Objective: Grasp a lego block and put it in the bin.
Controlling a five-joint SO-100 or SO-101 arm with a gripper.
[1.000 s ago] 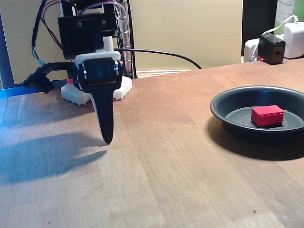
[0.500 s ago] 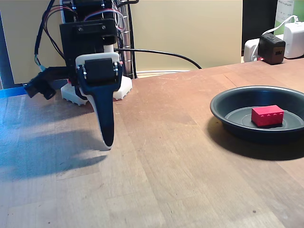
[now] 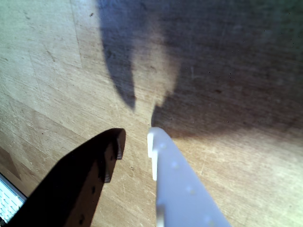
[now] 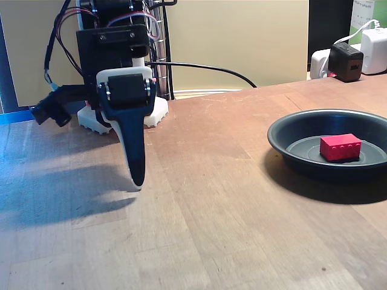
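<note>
The red lego block [image 4: 340, 147] lies flat on the bottom of the bin [image 4: 290, 136], a shallow dark round pan at the right of the fixed view. My gripper [image 4: 136, 186] hangs far to the left of the bin, pointing down just above the wooden table, close to the arm's white base [image 4: 158, 112]. In the wrist view the gripper [image 3: 135, 137] shows a black finger [image 3: 94, 170] and a white finger [image 3: 177, 184] with a narrow gap at the tips. Nothing is between them; bare wood lies below.
A black cable [image 4: 205, 67] runs along the back of the table. White and black power adapters [image 4: 354, 57] stand at the back right corner. Open wooden tabletop [image 4: 205, 199] stretches between the gripper and the bin.
Since a second ago the gripper has sunk slightly toward the table and the arm's upper part shifted a little. In the last half second nothing moved. The block stays in the bin.
</note>
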